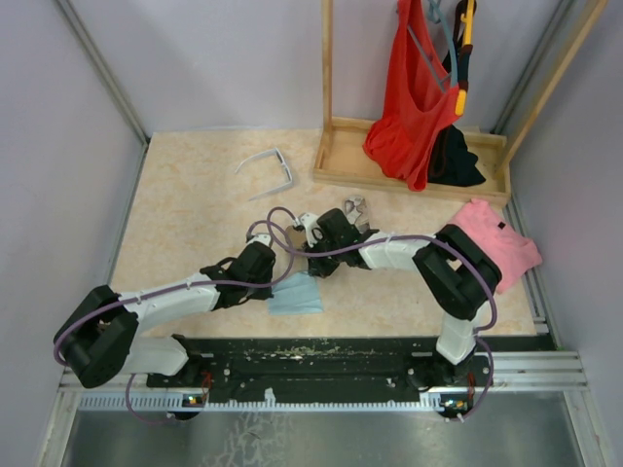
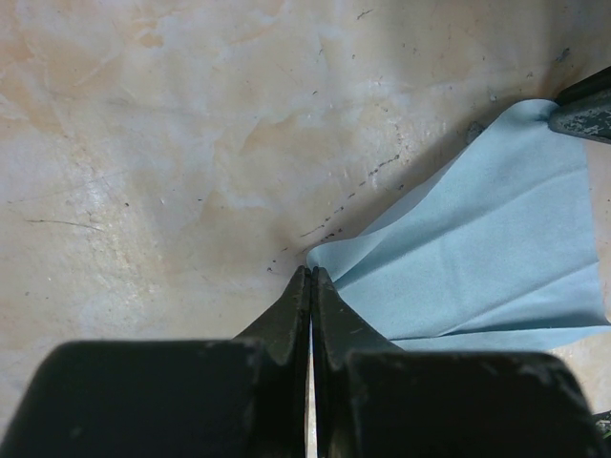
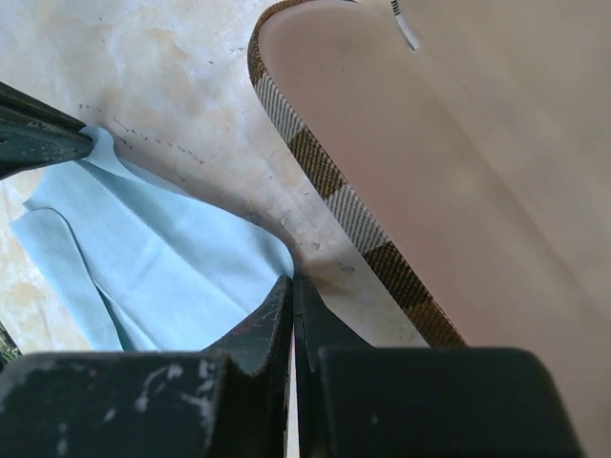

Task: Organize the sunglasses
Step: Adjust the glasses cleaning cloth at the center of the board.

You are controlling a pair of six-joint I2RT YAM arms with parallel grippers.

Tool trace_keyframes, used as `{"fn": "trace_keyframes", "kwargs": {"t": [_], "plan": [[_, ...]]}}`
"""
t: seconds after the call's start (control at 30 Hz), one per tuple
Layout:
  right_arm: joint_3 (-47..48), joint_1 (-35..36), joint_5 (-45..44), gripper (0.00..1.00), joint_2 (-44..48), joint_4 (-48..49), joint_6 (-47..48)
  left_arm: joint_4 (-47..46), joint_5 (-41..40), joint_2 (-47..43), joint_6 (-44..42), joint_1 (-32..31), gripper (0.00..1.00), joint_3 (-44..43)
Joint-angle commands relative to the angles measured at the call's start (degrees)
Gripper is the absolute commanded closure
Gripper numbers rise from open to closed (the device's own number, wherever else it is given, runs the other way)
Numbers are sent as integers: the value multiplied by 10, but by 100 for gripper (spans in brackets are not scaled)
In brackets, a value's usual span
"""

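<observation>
While both jaws pinch the light blue cloth's point(image 2: 477, 239) corners, the white-framed sunglasses point(image 1: 283, 167) look light and brittle: best gripped by the front frame, not the arms.

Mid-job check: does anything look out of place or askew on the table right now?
The light blue cloth lies rumpled and partly unfolded, with the left gripper and right gripper, both shut, at two adjacent corners. The white-framed sunglasses lie well beyond both grippers, arms spread open, not in the open brown-checked case.
</observation>
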State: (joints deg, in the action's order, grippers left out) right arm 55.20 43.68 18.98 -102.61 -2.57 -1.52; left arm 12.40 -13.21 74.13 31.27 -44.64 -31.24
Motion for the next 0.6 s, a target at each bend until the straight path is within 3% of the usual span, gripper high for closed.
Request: {"fn": "trace_keyframes", "kwargs": {"t": [0.0, 0.57], "plan": [[2, -3, -20, 100, 33, 18, 9, 3, -5, 5, -4, -1, 99, 0], [-7, -3, -24, 100, 57, 20, 15, 5, -7, 10, -5, -2, 99, -2]]}}
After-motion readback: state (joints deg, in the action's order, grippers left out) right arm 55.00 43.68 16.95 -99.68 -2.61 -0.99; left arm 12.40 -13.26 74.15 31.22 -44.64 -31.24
